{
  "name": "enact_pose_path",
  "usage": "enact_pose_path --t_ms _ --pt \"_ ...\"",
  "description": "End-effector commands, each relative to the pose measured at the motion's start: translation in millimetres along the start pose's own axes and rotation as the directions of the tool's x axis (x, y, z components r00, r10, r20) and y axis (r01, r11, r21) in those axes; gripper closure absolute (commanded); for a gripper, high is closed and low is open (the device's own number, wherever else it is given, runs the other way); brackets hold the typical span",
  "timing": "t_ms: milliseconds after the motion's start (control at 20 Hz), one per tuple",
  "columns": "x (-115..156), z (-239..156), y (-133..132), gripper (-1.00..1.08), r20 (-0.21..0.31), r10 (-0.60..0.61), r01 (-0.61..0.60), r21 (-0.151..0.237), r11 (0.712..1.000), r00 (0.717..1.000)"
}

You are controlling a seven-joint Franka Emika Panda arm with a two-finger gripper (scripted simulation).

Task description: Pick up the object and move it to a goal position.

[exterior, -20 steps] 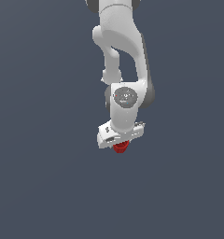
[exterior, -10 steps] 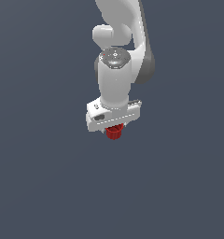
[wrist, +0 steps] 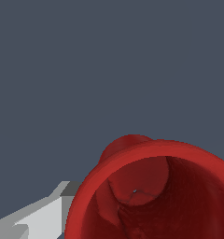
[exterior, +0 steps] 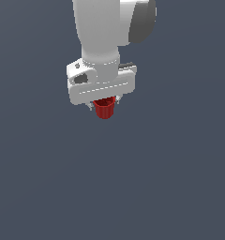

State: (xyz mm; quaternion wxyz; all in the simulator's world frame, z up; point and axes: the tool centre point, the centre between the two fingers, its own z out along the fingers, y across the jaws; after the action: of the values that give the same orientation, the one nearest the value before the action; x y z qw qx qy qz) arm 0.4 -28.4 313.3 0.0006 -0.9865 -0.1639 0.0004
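The small dark red cup (exterior: 104, 109), ribbed and tapered toward its base, hangs upright under the white hand of my arm in the exterior view. My gripper (exterior: 104, 107) is shut on the cup's upper part, and its fingertips are mostly hidden behind the hand and cup. The cup is in the air, well above the grey ground. In the wrist view the cup (wrist: 151, 196) fills the lower right of the picture, seen from above into its round rim and hollow inside. One light grey finger (wrist: 39, 217) shows beside the rim.
A plain dark grey surface (exterior: 170, 187) fills the rest of both views. No other object, container or edge shows.
The arm has moved toward the camera and up in the picture with the cup held in it. The hand and cup now look larger.
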Motion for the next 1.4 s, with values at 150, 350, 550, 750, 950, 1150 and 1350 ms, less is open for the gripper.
enact_pose_path --t_ms 150,350,550,750,950,1150,1350 --pt "-16 -64 15 1.08 -0.001 0.000 0.000 0.000 1.000 1.000" --pt "-26 -107 25 1.08 -0.001 0.000 0.000 0.000 1.000 1.000" --pt "-34 -143 34 1.08 -0.001 0.000 0.000 -0.001 1.000 1.000" --pt "-39 -169 41 1.08 -0.001 0.000 0.000 -0.001 1.000 1.000" --pt "-42 -186 46 1.08 -0.001 0.000 0.000 -0.001 1.000 1.000" --pt "-44 -197 49 1.08 -0.001 0.000 0.000 -0.001 1.000 1.000" --pt "-44 -200 50 1.08 -0.001 0.000 0.000 -0.001 1.000 1.000"
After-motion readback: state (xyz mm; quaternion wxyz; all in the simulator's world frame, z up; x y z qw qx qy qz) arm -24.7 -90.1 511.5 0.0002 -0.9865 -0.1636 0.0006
